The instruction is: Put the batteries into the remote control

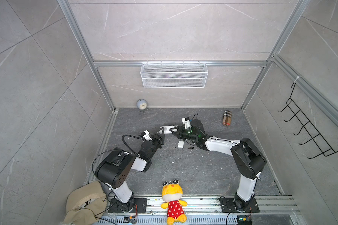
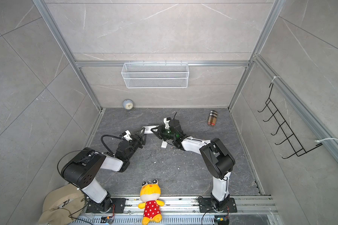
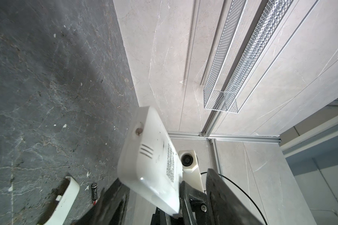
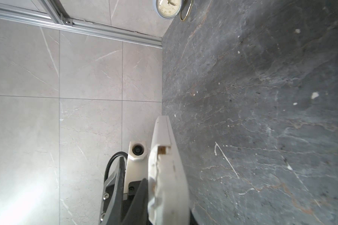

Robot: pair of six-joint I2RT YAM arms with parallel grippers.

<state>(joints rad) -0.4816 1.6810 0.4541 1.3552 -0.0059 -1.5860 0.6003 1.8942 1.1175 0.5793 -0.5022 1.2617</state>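
Starting nearest the bases: one battery [image 1: 190, 148] lies flat on the table [image 1: 183, 171], long axis roughly L-R in both top views, just beside the white cover [image 1: 180, 144] and close by the R wrist; 2nd battery not made out. Next back, the L gripper [image 1: 160, 134] stands w/ jaws spread wide either side of one end of the remote [image 1: 167, 129], a clear gap showing in the L wrist view, so no grip there. The R gripper [image 1: 175, 131] pinches the other end, jaws narrow, carrying the remote off the table, label side up, long axis L-R btw the two grippers. Judgement: L is the free one, so the battery pick falls to it. The battery sits to its right & nearer the bases, past the middle, closer to the R arm; fingers should close across its thin width, approx front-to-back. Clock [image 1: 141, 105] far back, well apart
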